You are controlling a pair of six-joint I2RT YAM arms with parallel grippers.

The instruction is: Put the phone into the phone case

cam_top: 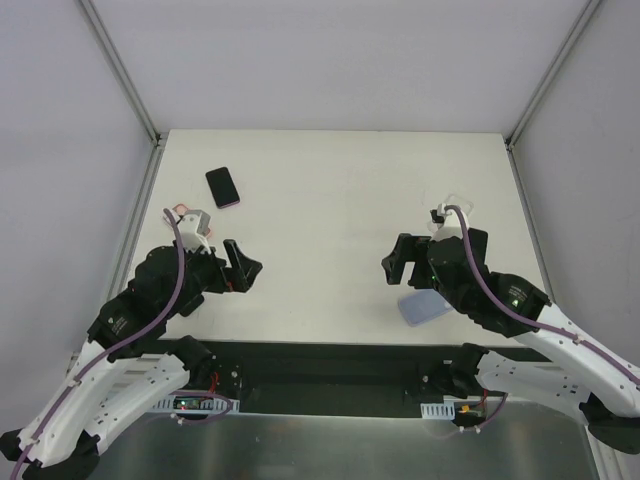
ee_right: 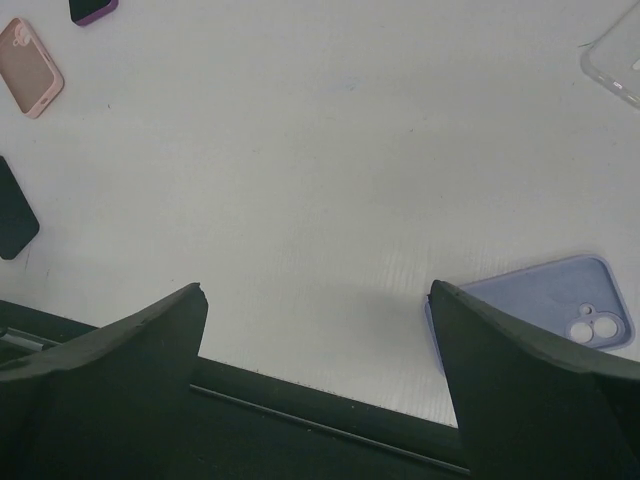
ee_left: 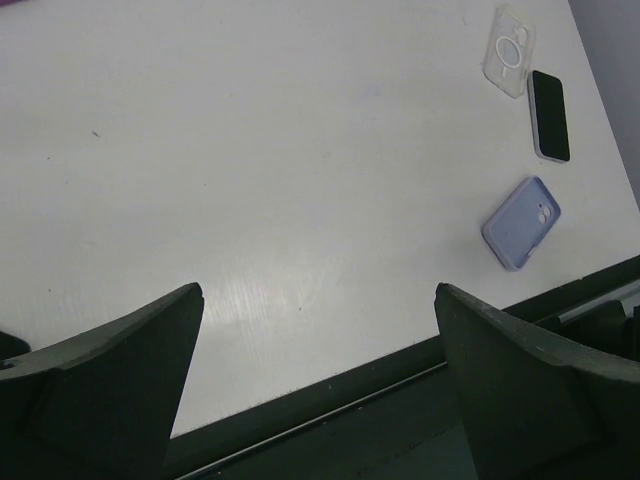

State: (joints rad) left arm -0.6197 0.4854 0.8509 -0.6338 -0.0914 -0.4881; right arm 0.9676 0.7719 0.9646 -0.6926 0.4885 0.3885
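Observation:
A black phone with a purple edge point(cam_top: 222, 187) lies flat at the table's far left; its corner shows in the right wrist view point(ee_right: 93, 9). A second black phone with a pale edge point(ee_left: 549, 115) lies near a clear case point(ee_left: 508, 52). A lavender case point(cam_top: 422, 307) lies open side up by the near edge, beside my right gripper; it also shows in the left wrist view point(ee_left: 521, 222) and the right wrist view point(ee_right: 545, 310). A pink case point(ee_right: 30, 68) lies near the purple phone. My left gripper point(cam_top: 248, 266) point(ee_left: 318, 290) and right gripper point(cam_top: 392, 264) point(ee_right: 317, 289) hover open and empty.
A dark flat object point(ee_right: 12, 210), phone or case, lies at the left by the near edge. The table's dark front rail point(ee_left: 330, 400) runs under both grippers. Metal frame posts point(cam_top: 125, 70) and pale walls enclose the table on three sides.

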